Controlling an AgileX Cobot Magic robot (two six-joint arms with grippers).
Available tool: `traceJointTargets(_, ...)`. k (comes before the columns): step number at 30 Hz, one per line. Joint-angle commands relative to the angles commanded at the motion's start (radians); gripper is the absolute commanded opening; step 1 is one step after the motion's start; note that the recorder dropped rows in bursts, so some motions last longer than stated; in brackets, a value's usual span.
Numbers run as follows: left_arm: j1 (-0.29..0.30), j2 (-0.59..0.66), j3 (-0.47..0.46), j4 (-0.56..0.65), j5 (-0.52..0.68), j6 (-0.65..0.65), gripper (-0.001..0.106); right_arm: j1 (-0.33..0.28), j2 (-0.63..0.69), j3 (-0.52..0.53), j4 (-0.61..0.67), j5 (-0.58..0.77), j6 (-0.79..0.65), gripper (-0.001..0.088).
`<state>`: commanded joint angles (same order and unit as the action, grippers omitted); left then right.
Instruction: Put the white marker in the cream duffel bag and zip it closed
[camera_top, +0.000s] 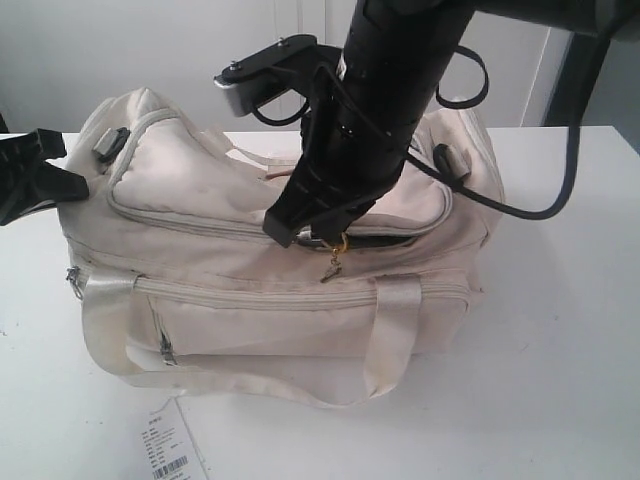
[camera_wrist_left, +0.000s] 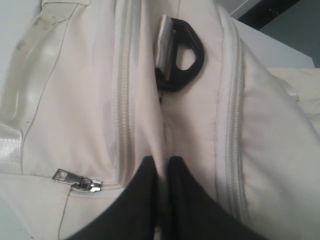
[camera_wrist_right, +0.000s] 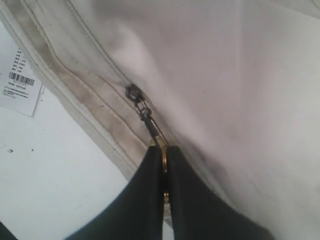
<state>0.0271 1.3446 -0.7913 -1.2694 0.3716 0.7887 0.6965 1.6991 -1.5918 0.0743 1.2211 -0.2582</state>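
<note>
- A cream duffel bag (camera_top: 200, 180) lies on a white surface (camera_top: 560, 380), long side toward the exterior camera, one shiny strap handle (camera_top: 390, 340) drooping down its front.
- The top zipper looks closed along the left part of the bag. To the right of the right gripper (camera_top: 305, 232), a narrow dark slit (camera_top: 395, 240) of the opening still shows.
- The front pocket zipper (camera_top: 300, 298) runs closed across the side.
- The white marker shows in no view. Nothing of the bag's inside can be made out through the slit.
- The right gripper reaches down from above onto the top zipper line. Its jaws are pressed together, pinching the gold zipper charm (camera_wrist_right: 161, 145) just past the slider (camera_wrist_right: 134, 92).
- The left gripper (camera_top: 40, 175) is at the bag's left end. In its wrist view its black fingers (camera_wrist_left: 142, 195) sit nearly together, pinching a raised fold of cream fabric near a black buckle (camera_wrist_left: 182, 55).
- A white paper barcode tag (camera_top: 172, 452) lies on the surface just in front of the bag.
</note>
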Motion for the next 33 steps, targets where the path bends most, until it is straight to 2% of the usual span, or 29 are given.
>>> traceJointTargets(4, 0.0, 0.0, 0.0, 0.031, 0.021, 0.0, 0.01, 0.0, 0.0, 0.0, 0.0, 0.0, -0.002, 0.0)
traceJointTargets(7, 0.0, -0.008, 0.0, 0.071, 0.053, 0.0, 0.028, 0.0, 0.0, 0.0, 0.0, 0.0, -0.002, 0.0)
traceJointTargets(9, 0.0, -0.024, 0.0, 0.124, 0.071, 0.0, 0.046, 0.0, 0.0, 0.0, 0.0, 0.0, -0.002, 0.0)
traceJointTargets(12, 0.0, -0.084, 0.0, 0.254, 0.052, -0.033, 0.068, 0.0, 0.0, 0.0, 0.0, 0.0, -0.002, 0.0)
traceJointTargets(16, 0.0, -0.19, 0.0, 0.442, 0.003, -0.079, 0.068, 0.0, 0.0, 0.0, 0.0, 0.0, -0.008, 0.0)
traceJointTargets(18, 0.0, -0.247, 0.0, 0.444, 0.003, -0.053, 0.067, 0.0, 0.0, 0.0, 0.0, 0.0, -0.008, 0.0)
traceJointTargets(20, -0.033, -0.291, 0.0, 0.403, 0.036, 0.083, 0.062, 0.0, 0.0, 0.0, 0.0, 0.0, -0.01, 0.0)
traceJointTargets(22, -0.128, -0.297, -0.002, 0.294, 0.102, 0.352, 0.054, 0.0, 0.0, 0.0, 0.004, 0.0, -0.023, 0.0)
traceJointTargets(23, -0.199, -0.297, -0.002, 0.224, 0.142, 0.599, 0.052, 0.0, 0.0, 0.0, 0.004, 0.0, -0.028, 0.0)
traceJointTargets(24, -0.239, -0.297, -0.002, 0.2, 0.156, 0.708, 0.052, 0.0, 0.0, 0.0, 0.004, 0.0, -0.028, 0.0)
traceJointTargets(25, -0.305, -0.297, -0.002, 0.187, 0.16, 0.851, 0.052, 0.0, 0.0, 0.0, 0.004, 0.0, -0.028, 0.0)
traceJointTargets(27, -0.39, -0.294, 0.0, 0.194, 0.162, 1.005, 0.053, 0.0, 0.0, 0.0, 0.006, 0.0, -0.028, 0.0)
traceJointTargets(29, -0.423, -0.282, 0.0, 0.212, 0.162, 1.07, 0.054, 0.0, 0.0, 0.0, 0.006, 0.0, -0.028, 0.0)
traceJointTargets(33, -0.455, -0.229, 0.0, 0.217, 0.102, 1.099, 0.054, 0.0, 0.0, 0.0, 0.006, 0.0, -0.033, 0.0)
